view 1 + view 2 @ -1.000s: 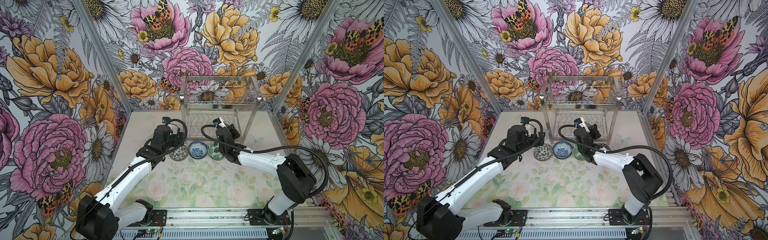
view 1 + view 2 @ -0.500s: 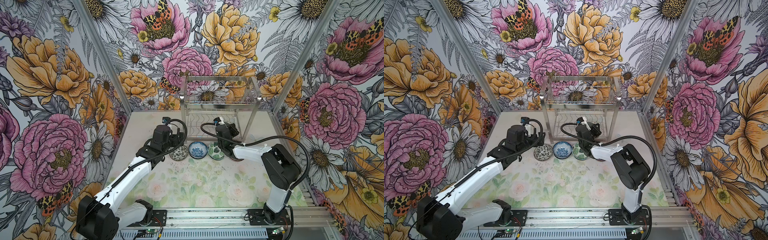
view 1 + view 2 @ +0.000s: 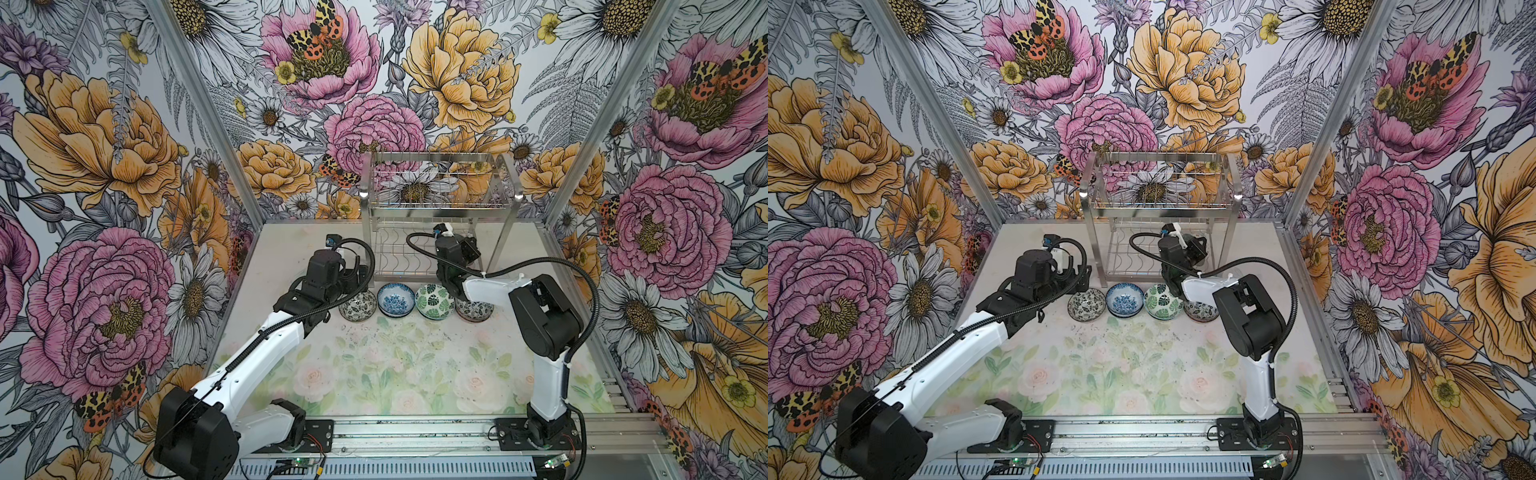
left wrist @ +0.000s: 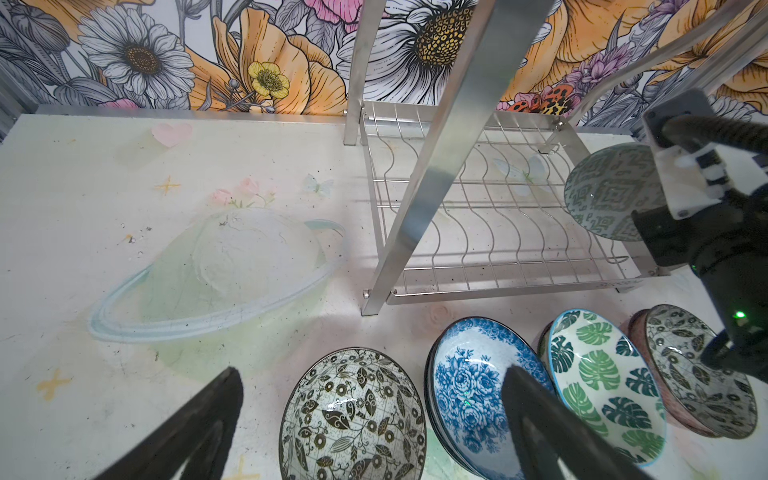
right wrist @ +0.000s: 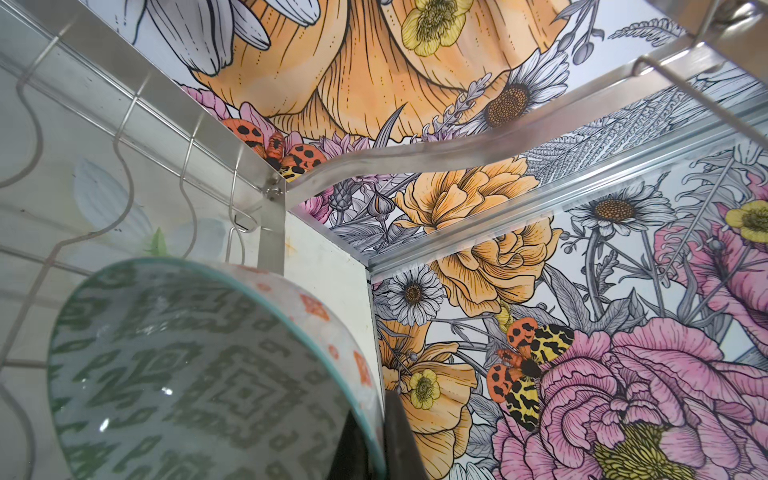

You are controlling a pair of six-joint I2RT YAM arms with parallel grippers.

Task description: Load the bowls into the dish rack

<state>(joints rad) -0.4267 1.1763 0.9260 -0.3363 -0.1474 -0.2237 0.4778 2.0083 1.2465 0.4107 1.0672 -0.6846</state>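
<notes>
**A:** What did the top views give you?

**B:** In both top views the dish rack [image 3: 438,216] stood at the back edge of the bench [image 3: 374,374], right of its middle. Four bowls sat in a row just in front of it: a black-and-white bowl [image 3: 358,306], a blue bowl [image 3: 396,300], a green leaf bowl [image 3: 434,301] and a fourth bowl [image 3: 473,311], which was partly under my right arm [image 3: 490,289]. My left gripper [image 3: 358,276] hung at the black-and-white end of the row. My right gripper [image 3: 1198,249] reached into the rack's lower tier.

**A:** And your left wrist camera?

**B:** My left fingers [image 4: 187,428] were spread wide with nothing between them. One was over bare bench and the other over the blue bowl. Across the rack, my right gripper held a green-patterned bowl [image 4: 602,195] up on its edge, at the right end of the lower tier's wavy wires [image 4: 490,232].

**A:** Right wrist camera?

**B:** My right fingers [image 5: 399,440] were pinched on that bowl's rim, close to the rack's back corner post. I could not tell whether the bowl touched the wires.
</notes>
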